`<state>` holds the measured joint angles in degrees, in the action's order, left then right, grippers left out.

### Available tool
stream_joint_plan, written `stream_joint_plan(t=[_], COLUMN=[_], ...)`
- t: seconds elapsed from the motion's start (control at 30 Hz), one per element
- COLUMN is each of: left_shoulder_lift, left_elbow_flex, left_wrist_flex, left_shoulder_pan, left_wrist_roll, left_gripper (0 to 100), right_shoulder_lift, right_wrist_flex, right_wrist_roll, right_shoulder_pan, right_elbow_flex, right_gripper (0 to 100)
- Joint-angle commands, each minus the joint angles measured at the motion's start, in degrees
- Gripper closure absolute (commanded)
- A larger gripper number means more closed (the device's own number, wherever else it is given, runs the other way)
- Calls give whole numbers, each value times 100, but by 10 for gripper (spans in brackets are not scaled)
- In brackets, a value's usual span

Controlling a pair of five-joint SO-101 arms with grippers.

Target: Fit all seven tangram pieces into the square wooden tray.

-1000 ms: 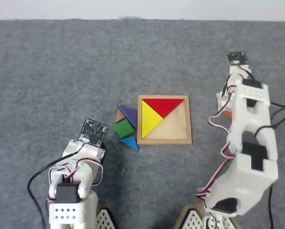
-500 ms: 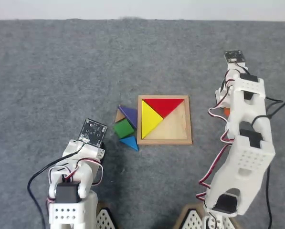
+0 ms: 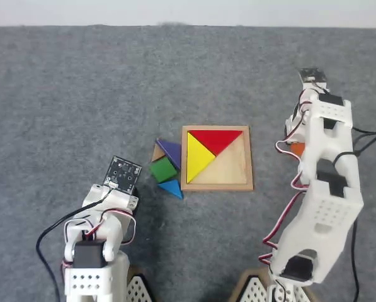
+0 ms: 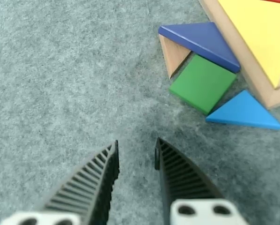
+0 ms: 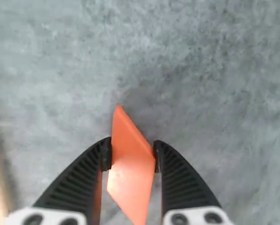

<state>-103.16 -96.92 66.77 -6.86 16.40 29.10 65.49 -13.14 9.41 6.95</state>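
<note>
- Grey felt covers the surface (image 3: 80,94), which carries both arms and all the pieces.
- Nearest, the left arm (image 3: 99,233) stands at the front of the surface. The left claw (image 4: 136,143) hangs over bare felt with its two ribbed fingers a little apart and nothing between them.
- Just beyond that claw lies a cluster of four loose pieces, on the felt beside the tray's left edge.
- The light blue triangle (image 4: 245,111) is the closest of them and lies just beside the tray's near left corner.
- The green square (image 4: 203,83) sits next, touching the dark blue triangle (image 4: 200,40) behind it.
- A plain wooden triangle (image 4: 173,54) is tucked against the dark blue one, on the side away from the tray.
- The square wooden tray (image 3: 216,187) lies flat in the middle. A yellow triangle (image 3: 197,157) fills its left part and a red triangle (image 3: 216,138) its far part, the two touching; the remaining floor is bare wood.
- Right of the tray and apart from it, the right arm (image 3: 326,189) stretches out. The right claw (image 5: 131,142) pinches an orange piece (image 5: 128,168) between its fingers; whether the piece touches the felt cannot be told.
</note>
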Motion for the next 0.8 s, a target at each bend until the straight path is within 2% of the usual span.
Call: stream_joint_plan(t=[0.0, 0.2, 0.37, 0.57, 0.77], left_shoulder_lift=[-88, -88, -88, -88, -88], left_elbow_flex=[48, 48, 48, 48, 48], left_wrist_flex=[-79, -79, -79, -79, -79], left_shoulder_pan=[-26, -26, -26, -26, -26], left_wrist_roll=[26, 26, 26, 26, 26], left_gripper=[870, 870, 870, 870, 870], right_shoulder_lift=[-1191, -2457, -3292, -3196, -2563], right_wrist_flex=[497, 558, -207, -1095, -1437], right_wrist_roll=[484, 1266, 1679, 2127, 2127], right_shoulder_pan=[-541, -1437, -2290, -2958, -2941], right_elbow_flex=[176, -686, -2084, -2963, -2945], right_gripper=[991, 991, 991, 991, 991])
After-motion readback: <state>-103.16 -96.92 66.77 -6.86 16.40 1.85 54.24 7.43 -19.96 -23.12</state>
